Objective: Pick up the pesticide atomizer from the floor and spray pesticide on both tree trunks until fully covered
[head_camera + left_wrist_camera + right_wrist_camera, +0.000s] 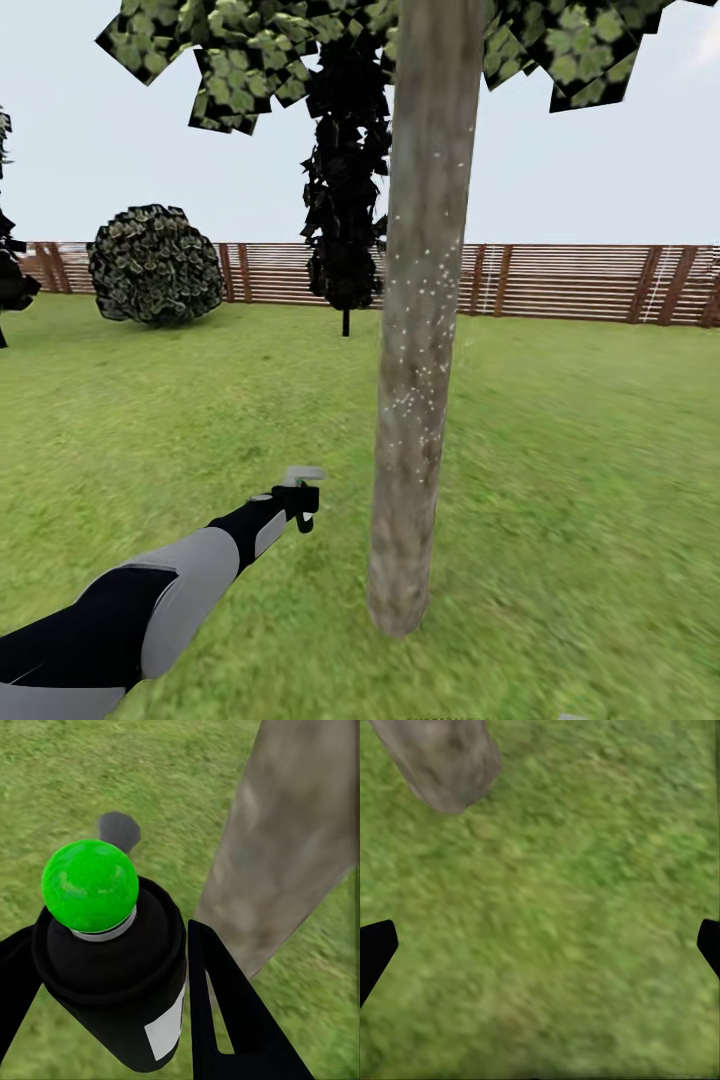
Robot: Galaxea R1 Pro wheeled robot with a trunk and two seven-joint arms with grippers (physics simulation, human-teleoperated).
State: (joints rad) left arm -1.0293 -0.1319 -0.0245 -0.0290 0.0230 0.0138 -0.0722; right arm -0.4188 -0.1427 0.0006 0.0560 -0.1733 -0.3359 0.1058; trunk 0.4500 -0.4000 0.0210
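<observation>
Black and grey, your left arm (150, 600) is reaching forward and low over the lawn (600, 480), its left gripper (187, 967) clamping the pesticide atomizer (112, 945), green dot up. The tree trunk (420, 330), speckled with white pesticide (425, 300), is standing just beside the atomizer. Your right gripper (540, 945) is hanging spread wide above grass. A round bush (155, 265) is sitting by the fence (580, 282).
</observation>
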